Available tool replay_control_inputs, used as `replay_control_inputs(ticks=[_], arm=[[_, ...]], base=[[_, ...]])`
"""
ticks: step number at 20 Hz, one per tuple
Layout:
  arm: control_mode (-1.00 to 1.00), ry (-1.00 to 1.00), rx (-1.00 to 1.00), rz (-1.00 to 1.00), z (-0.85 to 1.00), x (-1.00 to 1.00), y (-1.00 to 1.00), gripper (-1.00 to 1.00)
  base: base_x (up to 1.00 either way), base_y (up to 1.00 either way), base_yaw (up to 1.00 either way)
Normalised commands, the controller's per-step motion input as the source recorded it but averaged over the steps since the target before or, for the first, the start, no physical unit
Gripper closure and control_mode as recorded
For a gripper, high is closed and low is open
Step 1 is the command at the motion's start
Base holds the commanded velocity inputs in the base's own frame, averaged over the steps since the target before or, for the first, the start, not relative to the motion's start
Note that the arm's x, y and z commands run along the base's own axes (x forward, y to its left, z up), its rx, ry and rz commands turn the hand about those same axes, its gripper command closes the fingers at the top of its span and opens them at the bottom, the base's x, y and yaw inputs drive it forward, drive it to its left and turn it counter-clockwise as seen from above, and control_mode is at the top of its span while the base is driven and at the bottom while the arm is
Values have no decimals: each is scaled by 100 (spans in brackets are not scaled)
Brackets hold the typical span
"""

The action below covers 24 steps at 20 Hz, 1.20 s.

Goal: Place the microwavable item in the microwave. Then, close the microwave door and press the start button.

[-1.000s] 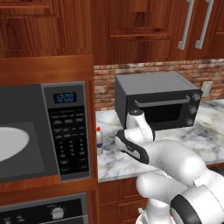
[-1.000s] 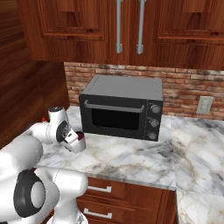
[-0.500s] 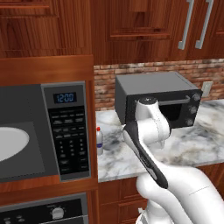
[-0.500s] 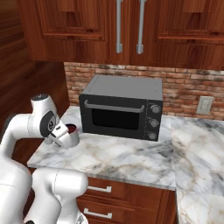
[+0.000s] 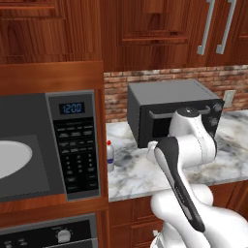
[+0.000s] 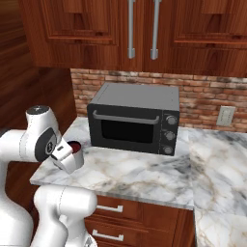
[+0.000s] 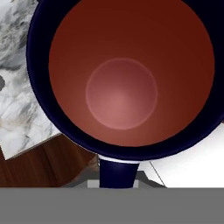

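The cup [image 6: 73, 153], dark blue outside with a dark red inside, hangs tilted in the air over the front left edge of the marble tabletop [image 6: 144, 173], clamped in the jaws of the gripper [image 6: 62, 153]. The hand view looks straight down into its red hollow [image 7: 122, 87]. Behind it on the tabletop stands the dark toaster oven [image 6: 135, 120]. To the left, the microwave [image 5: 48, 145] stands open, its white turntable [image 5: 12, 160] bare, with a slim bottle [image 5: 110, 155] beside its keypad panel [image 5: 75, 150].
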Motion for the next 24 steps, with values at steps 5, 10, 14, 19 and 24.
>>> replay_control_inputs(ticks=[5,10,14,19,24], arm=[[-100,3,0,0,0,0,0,100],[-100,-4,1,2,0,-34,-4,100],[100,0,0,0,0,0,0,100],[100,0,0,0,0,0,0,100],[100,0,0,0,0,0,0,100]], base=[[0,0,0],[0,0,0],[-100,3,10],[-100,46,13],[-47,95,24]])
